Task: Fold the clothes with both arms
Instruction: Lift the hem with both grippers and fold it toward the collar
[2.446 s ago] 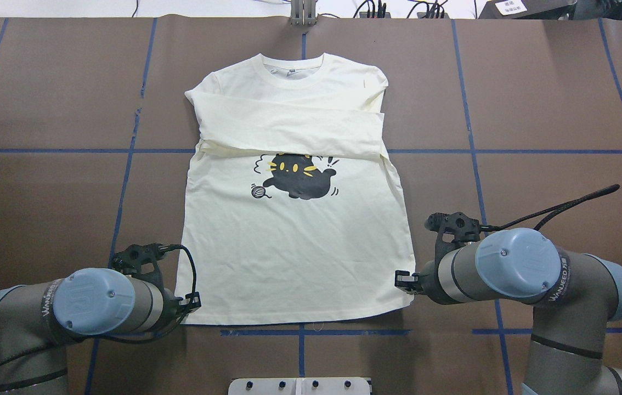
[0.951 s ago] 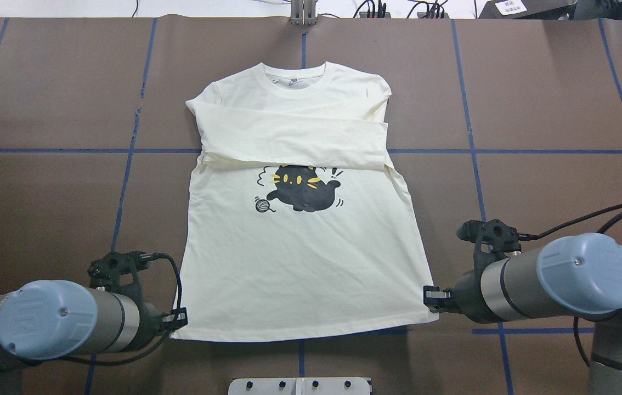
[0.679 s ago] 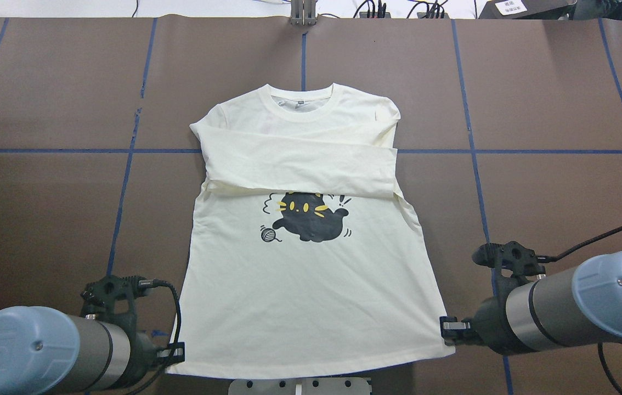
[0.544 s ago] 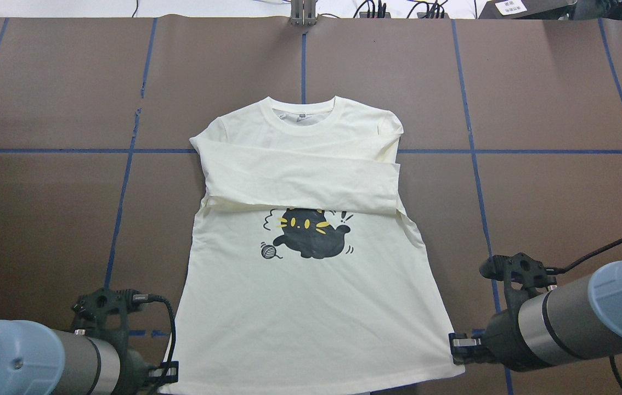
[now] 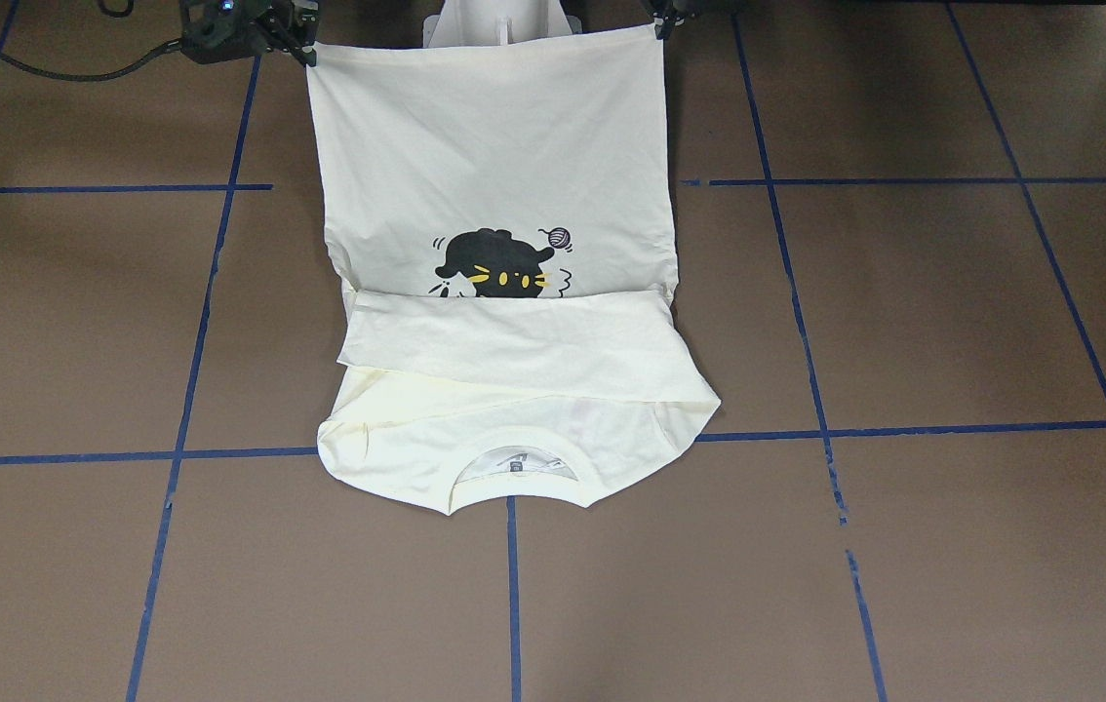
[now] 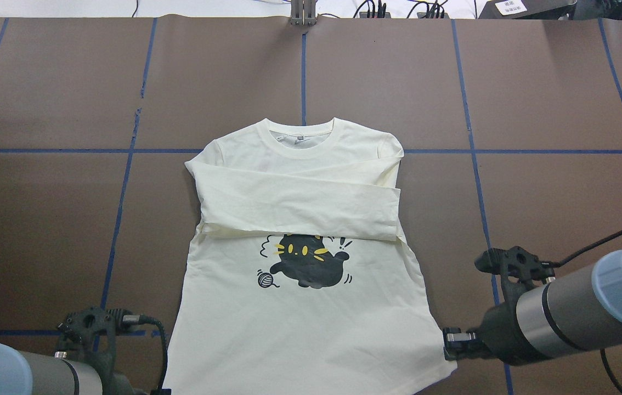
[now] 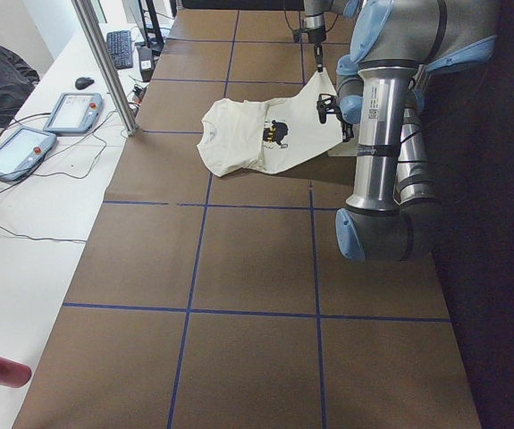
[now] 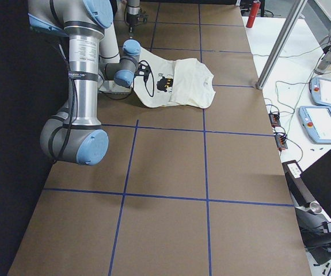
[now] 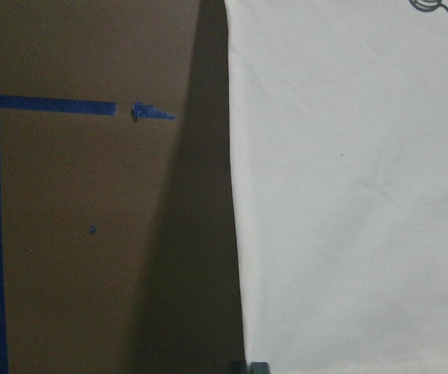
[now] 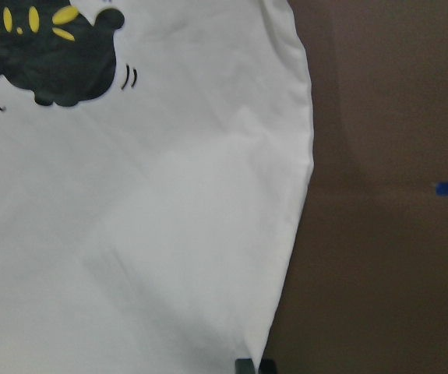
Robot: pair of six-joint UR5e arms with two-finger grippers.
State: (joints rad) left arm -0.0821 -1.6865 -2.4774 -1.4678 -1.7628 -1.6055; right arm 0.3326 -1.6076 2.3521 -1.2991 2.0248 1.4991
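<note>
- Both arms have drawn back toward the base since the earlier frames, dragging the shirt (image 6: pixel 300 230) with them; its collar now lies at the cross tape line (image 6: pixel 69 150).
- It's soft, light, limp cotton that sags and creases, so I judge the hem corners the best hold.
- The right arm (image 6: pixel 558 321) has its jaws pinching one hem corner, and the left arm (image 6: pixel 42 378) has its jaws pinching the other.
- I see the hem raised, and the chest with crossed sleeves flat on the surface (image 6: pixel 552 99).

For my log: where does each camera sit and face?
Front-facing: across table, facing robot; shirt, right tool, left tool.
Overhead: behind robot, looking down; left arm, right arm.
Left: table's left end; left arm nearest.
Right: table's right end; right arm nearest.
Left wrist: down onto shirt's edge; left tool's tip.
Right wrist: likewise; shares cat print with overhead.
</note>
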